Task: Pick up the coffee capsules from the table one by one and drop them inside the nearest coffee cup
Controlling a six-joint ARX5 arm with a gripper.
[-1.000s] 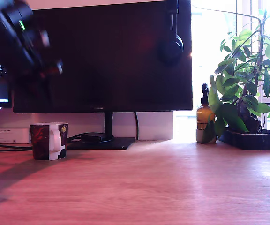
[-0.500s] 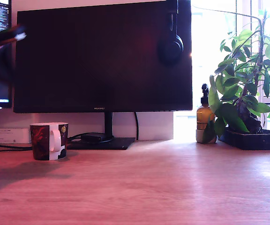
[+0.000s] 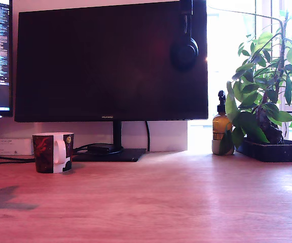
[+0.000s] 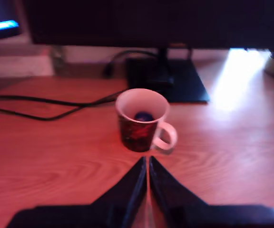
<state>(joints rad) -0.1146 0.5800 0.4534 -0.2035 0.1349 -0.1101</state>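
Claw [image 4: 148,166], shown with its jaws closed together and holding nothing, has been withdrawn out of the exterior view. Beyond it on the counter [image 3: 186,202], the blue capsule [image 4: 143,116] is seen inside the mug [image 4: 141,121]; the drop is judged done. A monitor [image 3: 110,61] stands behind, obstructing nothing.

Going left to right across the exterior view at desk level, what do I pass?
White box → coffee cup → monitor stand → yellow pump bottle → potted plant.
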